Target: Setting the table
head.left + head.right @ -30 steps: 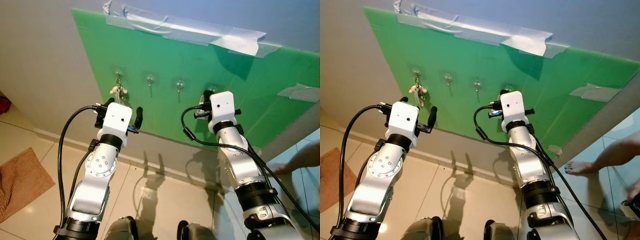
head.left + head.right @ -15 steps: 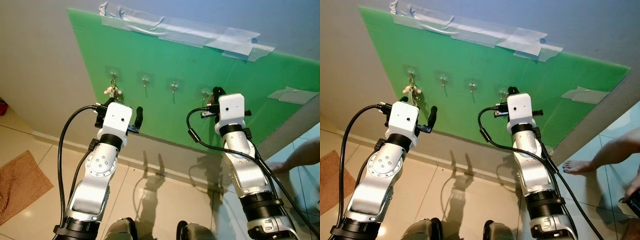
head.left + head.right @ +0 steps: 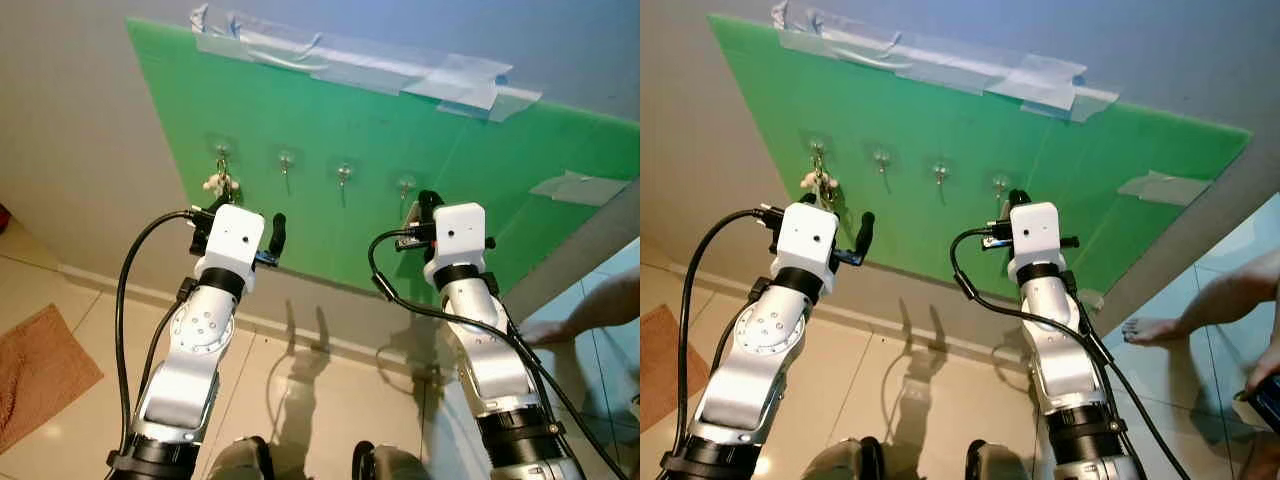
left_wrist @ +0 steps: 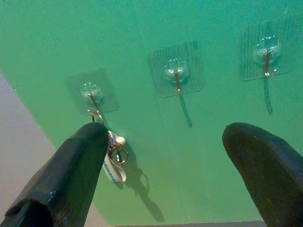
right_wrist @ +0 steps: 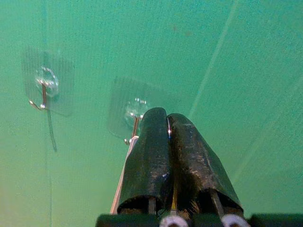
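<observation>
Overhead, glossy green board (image 3: 400, 160), clear hooks (image 4: 176, 71)

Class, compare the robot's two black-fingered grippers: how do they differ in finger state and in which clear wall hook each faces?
The left gripper has its fingers spread open; the right gripper is pinched shut on something thin. The left gripper faces the leftmost clear hook, where a key bunch hangs; the right gripper meets the rightmost clear hook. Both are raised towards the green board.

Both silver, segmented metal arms (image 3: 185, 360) ended in white boxy wrist housings (image 3: 237, 236) with small dark screws; glossy black cables (image 3: 125, 300) looped beside them, and each carried two long matte-black fingers (image 4: 66, 179)
</observation>
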{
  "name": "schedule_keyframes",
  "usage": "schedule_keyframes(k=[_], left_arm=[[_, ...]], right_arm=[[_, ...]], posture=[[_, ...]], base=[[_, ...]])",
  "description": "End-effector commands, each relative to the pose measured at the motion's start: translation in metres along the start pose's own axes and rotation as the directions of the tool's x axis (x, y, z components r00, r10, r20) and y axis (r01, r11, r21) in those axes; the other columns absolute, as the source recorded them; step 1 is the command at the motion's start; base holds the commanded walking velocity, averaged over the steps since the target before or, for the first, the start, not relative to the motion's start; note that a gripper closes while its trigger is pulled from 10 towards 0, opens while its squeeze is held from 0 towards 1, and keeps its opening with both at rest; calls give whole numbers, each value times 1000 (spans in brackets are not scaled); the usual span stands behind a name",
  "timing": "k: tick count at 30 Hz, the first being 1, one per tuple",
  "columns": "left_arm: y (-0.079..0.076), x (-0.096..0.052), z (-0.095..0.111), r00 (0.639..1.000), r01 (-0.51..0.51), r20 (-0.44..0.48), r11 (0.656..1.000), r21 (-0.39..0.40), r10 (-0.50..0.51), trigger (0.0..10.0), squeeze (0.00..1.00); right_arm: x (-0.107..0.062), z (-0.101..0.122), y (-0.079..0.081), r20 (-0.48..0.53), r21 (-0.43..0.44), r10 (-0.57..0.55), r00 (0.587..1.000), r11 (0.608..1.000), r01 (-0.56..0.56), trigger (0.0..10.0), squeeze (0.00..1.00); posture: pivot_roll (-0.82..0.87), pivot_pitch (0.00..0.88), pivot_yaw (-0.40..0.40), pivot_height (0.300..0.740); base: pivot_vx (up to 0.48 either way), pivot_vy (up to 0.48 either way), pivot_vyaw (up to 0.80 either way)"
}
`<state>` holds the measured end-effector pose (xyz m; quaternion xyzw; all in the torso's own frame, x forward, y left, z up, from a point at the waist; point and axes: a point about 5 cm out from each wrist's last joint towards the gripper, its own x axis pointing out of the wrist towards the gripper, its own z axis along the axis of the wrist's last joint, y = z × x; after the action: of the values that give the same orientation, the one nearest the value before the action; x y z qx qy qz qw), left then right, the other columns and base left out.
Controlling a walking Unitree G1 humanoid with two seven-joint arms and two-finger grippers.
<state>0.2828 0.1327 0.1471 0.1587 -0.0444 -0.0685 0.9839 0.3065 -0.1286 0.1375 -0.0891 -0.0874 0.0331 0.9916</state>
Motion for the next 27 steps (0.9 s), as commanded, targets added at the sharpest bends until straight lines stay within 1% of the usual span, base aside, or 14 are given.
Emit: schedule_keyframes(k=[1, 8, 11, 14, 22, 27], left_arm=[[-2, -1, -2, 1000, 10, -9, 1000, 10, -10, 10000, 0], [-2, -1, -2, 1000, 9, -9, 1000, 8, -9, 10000, 0], [-2, -1, -1, 1000, 8, -9, 1000, 8, -8, 10000, 0], [-2, -3, -2, 1000, 5, -11, 1000, 8, -5, 10000, 0], [-1, -3, -2, 1000, 0, -11, 1000, 7, 1, 10000, 0], [-1, -2, -1, 1000, -3, -8, 1000, 9, 3, 10000, 0]], right_arm=[[-1, 4, -2, -3, 28, -8, 1000, 1000, 8, 10000, 0], [-1, 7, 1, -18, 62, 12, 1000, 998, -11, 10000, 0], [2, 7, 2, -38, 102, 30, 999, 994, -26, 10000, 0], [2, 6, 9, -80, 156, 78, 994, 986, -65, 10000, 0], [3, 5, 11, -92, 163, 90, 992, 984, -74, 10000, 0], [8, 4, 11, -96, 155, 99, 990, 984, -84, 10000, 0]], posture=[[-17, 133, -35, 740], [-18, 136, -37, 740], [-16, 138, -38, 740], [-10, 141, -42, 740], [-6, 138, -42, 740], [-1, 136, -40, 740]], base=[[0, 0, 0], [0, 0, 0], [0, 0, 0], [0, 0, 0], [0, 0, 0], [0, 0, 0]])
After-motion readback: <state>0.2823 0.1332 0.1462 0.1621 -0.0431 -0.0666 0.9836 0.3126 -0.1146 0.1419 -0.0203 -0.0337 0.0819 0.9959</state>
